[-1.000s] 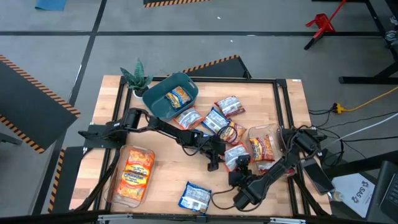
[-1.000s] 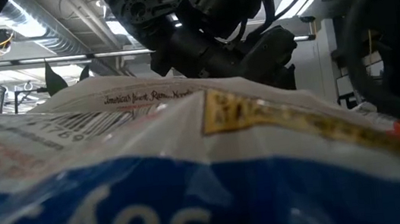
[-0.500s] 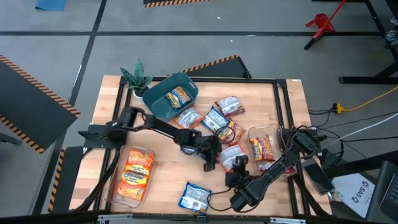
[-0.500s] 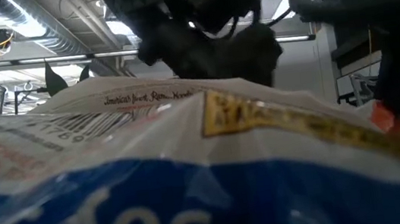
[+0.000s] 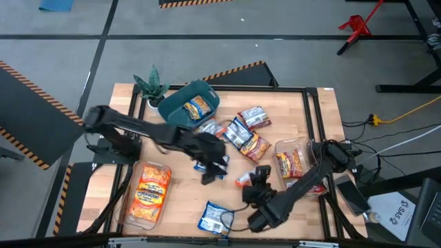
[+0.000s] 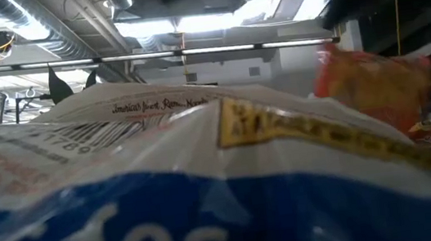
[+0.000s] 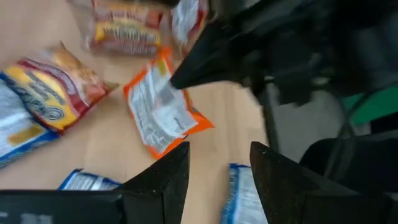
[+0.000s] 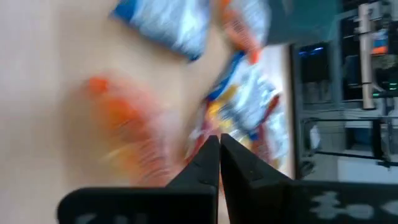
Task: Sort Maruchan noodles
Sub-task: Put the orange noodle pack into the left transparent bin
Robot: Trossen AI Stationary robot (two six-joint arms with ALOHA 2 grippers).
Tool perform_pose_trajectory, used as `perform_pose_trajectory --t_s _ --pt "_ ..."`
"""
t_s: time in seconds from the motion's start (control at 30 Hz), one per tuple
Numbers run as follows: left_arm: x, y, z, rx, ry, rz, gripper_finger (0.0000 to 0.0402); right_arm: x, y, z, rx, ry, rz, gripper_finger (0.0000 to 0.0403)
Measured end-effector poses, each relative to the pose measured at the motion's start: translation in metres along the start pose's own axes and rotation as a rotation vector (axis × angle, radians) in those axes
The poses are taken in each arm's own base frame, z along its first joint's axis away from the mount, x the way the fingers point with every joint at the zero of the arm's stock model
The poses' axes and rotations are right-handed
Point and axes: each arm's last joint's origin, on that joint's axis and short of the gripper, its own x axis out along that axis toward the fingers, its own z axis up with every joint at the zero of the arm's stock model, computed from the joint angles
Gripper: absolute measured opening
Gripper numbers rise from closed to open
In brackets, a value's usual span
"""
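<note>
I have the right gripper (image 5: 249,180) pinched on an orange-yellow packet (image 5: 242,180), I think by its edge, though the wrist view blurs. The left gripper (image 5: 210,172) hangs beside it with fingers parted, empty. A pick is underway; next I open the right gripper.
</note>
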Motion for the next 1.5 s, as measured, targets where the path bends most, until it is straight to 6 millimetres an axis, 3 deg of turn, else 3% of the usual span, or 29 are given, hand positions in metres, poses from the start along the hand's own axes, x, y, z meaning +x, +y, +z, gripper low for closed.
perform_pose_trajectory --t_s 0.17,0.27,0.33,0.43,0.53,0.73,0.9,1.03,1.2,1.5 --pt "-0.080 -0.036 0.000 -0.016 -0.141 -0.050 0.0163 0.011 -0.030 0.032 0.014 -0.046 -0.024 0.0000" --pt "-0.119 -0.053 -0.007 -0.018 -0.223 -0.063 0.0163 0.021 -0.042 0.046 0.015 -0.031 0.048 0.0000" --pt "-0.134 -0.064 -0.013 0.007 -0.286 -0.037 0.0163 0.021 -0.047 0.054 0.015 -0.019 0.156 0.0002" --pt "-0.133 -0.076 -0.021 0.118 -0.363 0.049 0.0163 0.004 -0.046 0.056 0.008 0.017 0.344 0.0008" --pt "-0.093 -0.074 -0.025 0.156 -0.394 0.027 0.0163 -0.028 -0.048 0.045 0.070 0.043 0.394 0.0014" --pt "0.021 -0.047 -0.050 0.161 -0.391 -0.116 0.0160 -0.092 -0.054 0.011 0.411 0.000 0.383 0.0042" --pt "0.103 0.004 -0.074 0.149 -0.330 0.006 0.0141 -0.117 -0.043 -0.012 0.572 -0.037 0.338 0.0107" --pt "0.148 0.038 -0.086 0.097 -0.302 -0.017 0.0128 -0.116 -0.033 -0.019 0.615 -0.046 0.318 0.0152" --pt "0.181 0.065 -0.102 0.036 -0.211 -0.006 0.0115 -0.107 -0.024 -0.025 0.591 -0.027 0.288 0.0173" --pt "0.186 0.084 -0.113 -0.046 -0.069 0.081 0.0101 -0.070 0.006 -0.038 0.492 0.025 0.260 0.0175"
